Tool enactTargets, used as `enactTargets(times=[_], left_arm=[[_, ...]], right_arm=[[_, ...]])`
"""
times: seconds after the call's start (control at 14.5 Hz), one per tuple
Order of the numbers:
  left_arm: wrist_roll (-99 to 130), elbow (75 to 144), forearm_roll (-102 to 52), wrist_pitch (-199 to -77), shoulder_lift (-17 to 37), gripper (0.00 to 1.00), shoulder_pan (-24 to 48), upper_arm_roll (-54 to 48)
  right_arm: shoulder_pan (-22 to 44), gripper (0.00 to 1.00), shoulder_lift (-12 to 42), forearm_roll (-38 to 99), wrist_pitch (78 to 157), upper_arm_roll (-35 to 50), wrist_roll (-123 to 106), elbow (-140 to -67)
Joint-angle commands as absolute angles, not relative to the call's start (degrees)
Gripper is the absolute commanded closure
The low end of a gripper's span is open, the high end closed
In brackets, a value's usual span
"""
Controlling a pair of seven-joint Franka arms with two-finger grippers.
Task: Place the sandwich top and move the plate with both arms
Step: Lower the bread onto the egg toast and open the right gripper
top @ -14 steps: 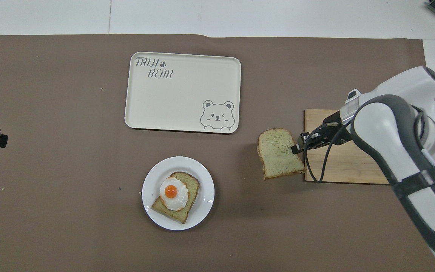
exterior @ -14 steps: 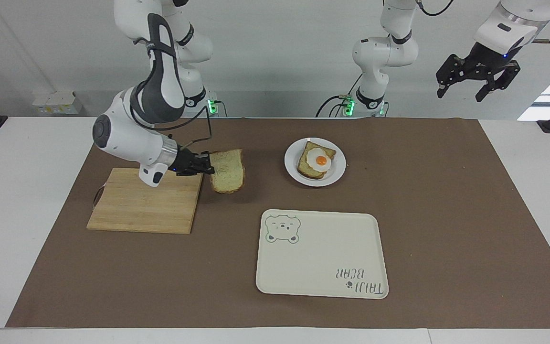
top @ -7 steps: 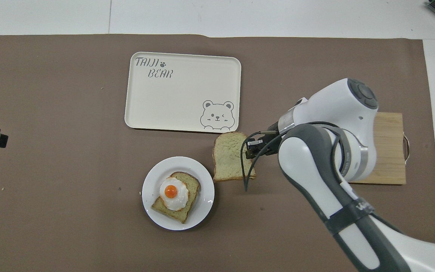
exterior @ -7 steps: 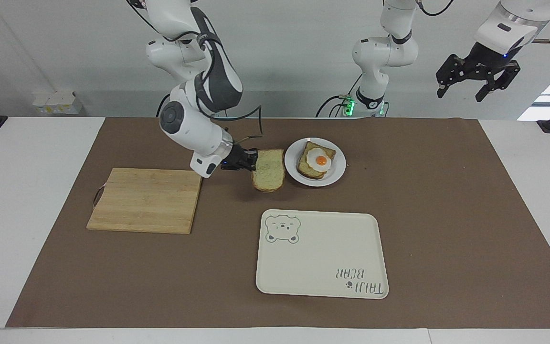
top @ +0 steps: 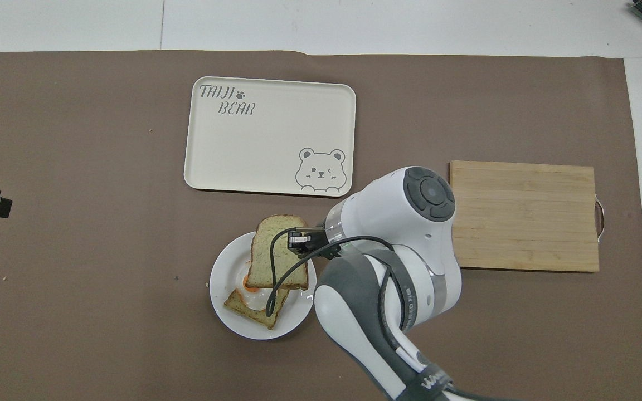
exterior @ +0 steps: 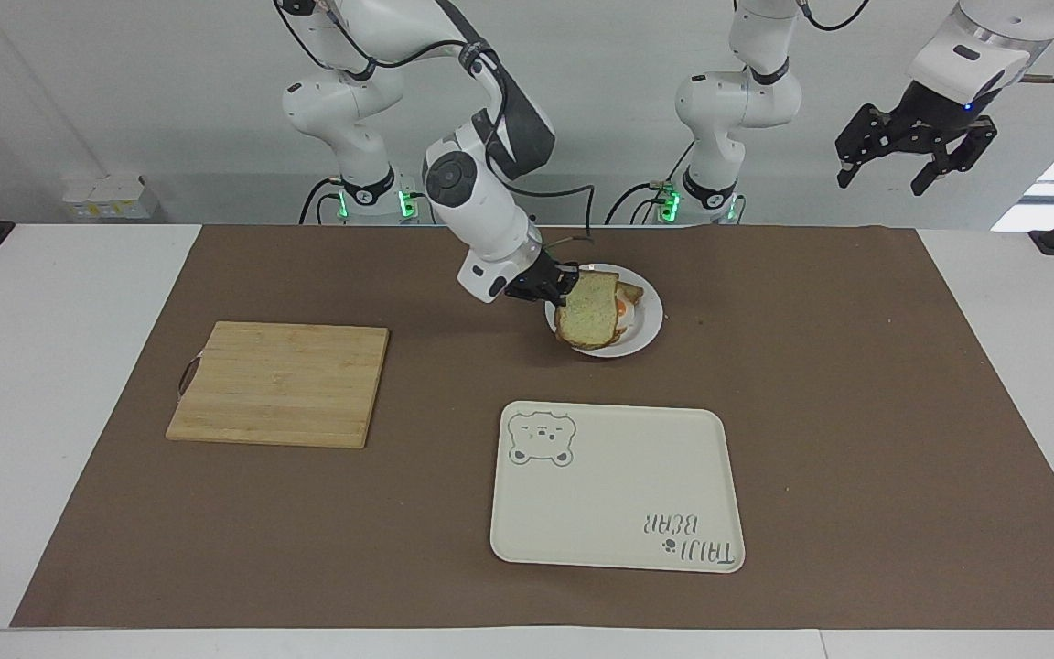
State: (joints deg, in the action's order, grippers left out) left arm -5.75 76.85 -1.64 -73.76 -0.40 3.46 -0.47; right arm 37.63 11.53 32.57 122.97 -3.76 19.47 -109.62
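Right gripper (exterior: 560,284) clamped pale bread-slice sandwich top (exterior: 587,319) by one edge, tilted over the small round white plate (exterior: 648,329), apparently to cover the fried egg (top: 247,288) | left gripper (exterior: 914,156): waited high, fingers spread wide | cream bear tray (exterior: 618,513): unused

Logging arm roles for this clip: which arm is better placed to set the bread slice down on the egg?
Right. The right gripper already holds the sandwich top over the plate and egg. The left gripper waits raised at the left arm's end of the table.
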Motion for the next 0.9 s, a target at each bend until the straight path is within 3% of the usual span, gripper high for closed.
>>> enactTargets(times=[0.0, 0.28, 0.83], left_arm=[[-6.06, 78.57, -1.85, -74.18, -1.84, 0.00, 2.90, -0.79], [-6.06, 78.57, -1.85, -74.18, -1.84, 0.00, 2.90, -0.79], [-6.06, 78.49, -1.85, -74.18, -1.76, 0.00, 2.90, -0.79]], right_arm=[[39.72, 1.00, 10.19, 33.84, 126.03, -4.04, 20.48, -113.37], [43.68, 1.00, 10.99, 33.84, 131.03, -4.13, 20.48, -116.71], [44.74, 1.00, 13.36, 34.72, 134.91, -4.13, 20.83, -116.72]])
